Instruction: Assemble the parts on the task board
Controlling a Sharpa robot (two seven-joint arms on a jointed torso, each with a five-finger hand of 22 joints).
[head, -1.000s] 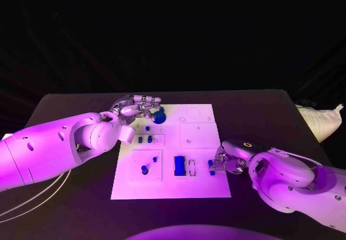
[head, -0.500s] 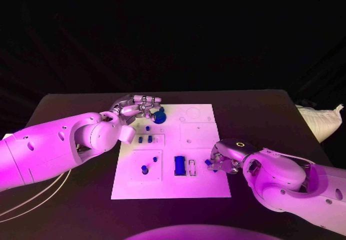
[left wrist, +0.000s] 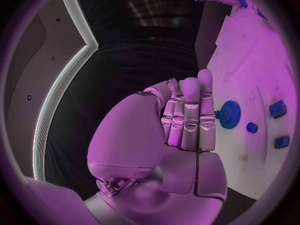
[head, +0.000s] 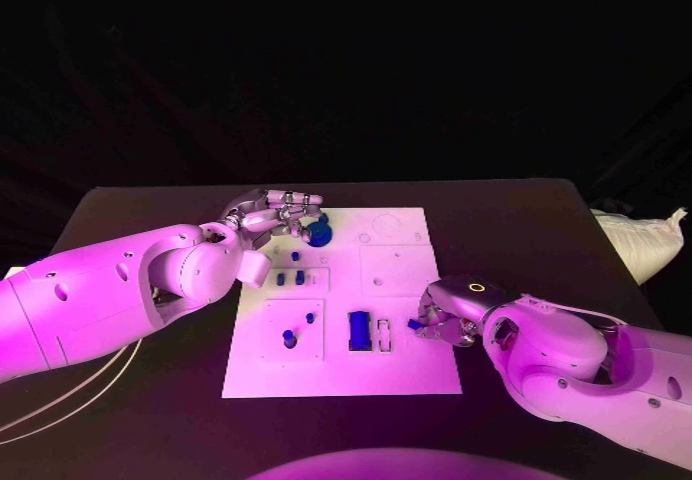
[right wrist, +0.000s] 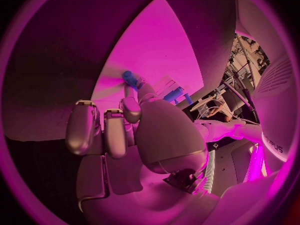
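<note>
— Silver fingers of the right hand (head: pixel 440 322) are pinching a small blue part (head: pixel 415 324) over the task board's (head: pixel 408 372) right edge.

— And the left hand (head: pixel 274 215)?

— Curling its fingers together, holding nothing (beside the blue gear (head: pixel 319 235) that is lying at the board's far left corner).

black table (head: pixel 534 215) | white bag, possibly cloth (head: pixel 642 243), off table's right edge
</note>
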